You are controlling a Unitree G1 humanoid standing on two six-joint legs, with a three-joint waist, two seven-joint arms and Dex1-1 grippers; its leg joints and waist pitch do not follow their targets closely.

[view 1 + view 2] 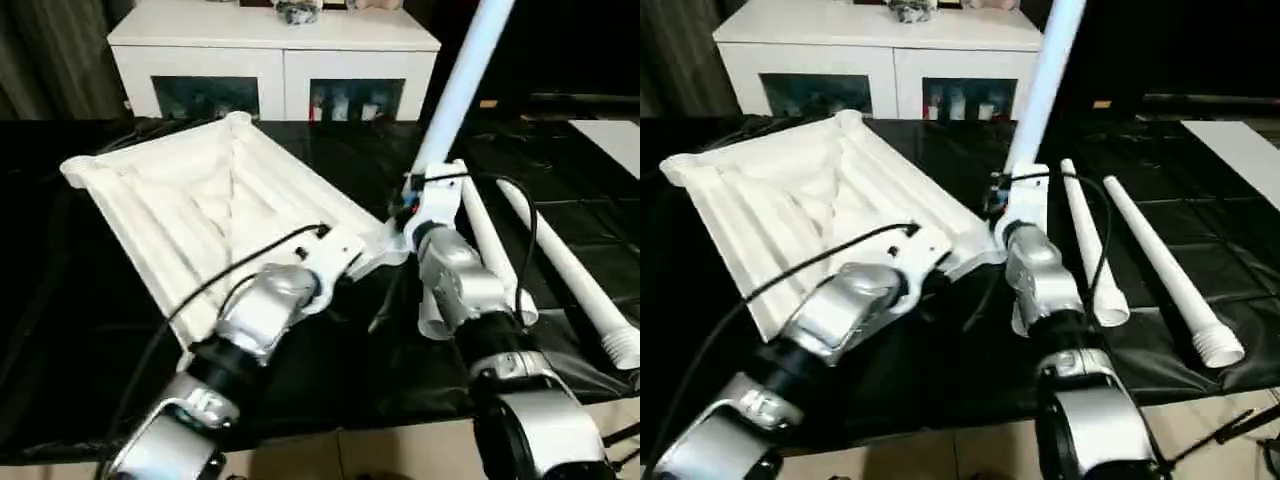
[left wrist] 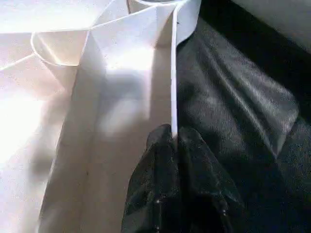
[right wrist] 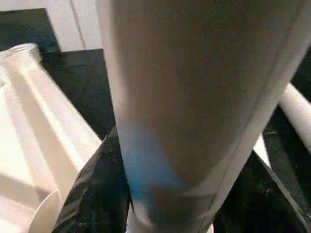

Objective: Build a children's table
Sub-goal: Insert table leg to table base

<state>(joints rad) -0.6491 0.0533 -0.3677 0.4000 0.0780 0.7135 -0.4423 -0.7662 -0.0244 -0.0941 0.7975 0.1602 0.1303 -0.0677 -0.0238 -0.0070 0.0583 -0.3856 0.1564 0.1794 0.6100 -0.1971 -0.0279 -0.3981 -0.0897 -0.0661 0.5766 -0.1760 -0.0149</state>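
Observation:
The children's table top [image 1: 200, 200] lies upside down on the black work table, ribbed underside up and tilted. My left gripper [image 1: 340, 255] is shut on its thin rim [image 2: 173, 87] near the right corner; the black fingers [image 2: 160, 160] pinch that edge. My right gripper [image 1: 420, 205] is shut on a white tube leg [image 1: 460, 80] that stands steeply upright beside that same corner and runs out of the picture's top. Up close, the leg [image 3: 194, 97] sits between the dark fingers [image 3: 92, 194]. Two more legs [image 1: 485, 240] [image 1: 570, 270] lie to the right.
A white cabinet with glass doors [image 1: 275, 60] stands behind the work table. A white panel [image 1: 610, 135] lies at the far right. Black cables run along both forearms. The work table's front edge [image 1: 400, 425] is close below my arms, with light floor beyond.

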